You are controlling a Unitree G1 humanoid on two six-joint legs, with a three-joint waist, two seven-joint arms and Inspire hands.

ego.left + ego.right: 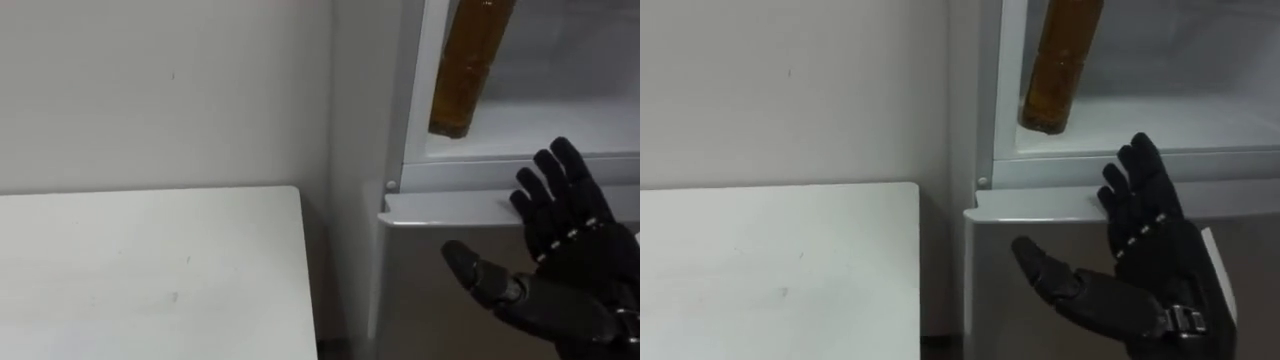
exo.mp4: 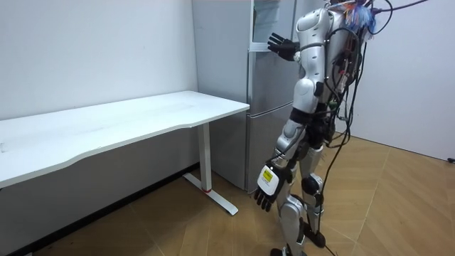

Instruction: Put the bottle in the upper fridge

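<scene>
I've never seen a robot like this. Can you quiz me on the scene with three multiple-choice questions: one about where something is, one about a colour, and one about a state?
1. Where is the bottle?
A. In a sink
B. Inside the upper fridge
C. In a basket

2. What colour is the bottle?
A. Green
B. Blue
C. Brown

3. How is the robot's right hand?
A. Open, raised before the fridge
B. Curled round the bottle
C. Clenched in a fist

Answers:
1. B: the bottle stands upright on the floor of the open upper compartment.
2. C: both eye views show it brown against the white interior.
3. A: the fingers are spread and hold nothing, below and to the right of the bottle and apart from it.
</scene>
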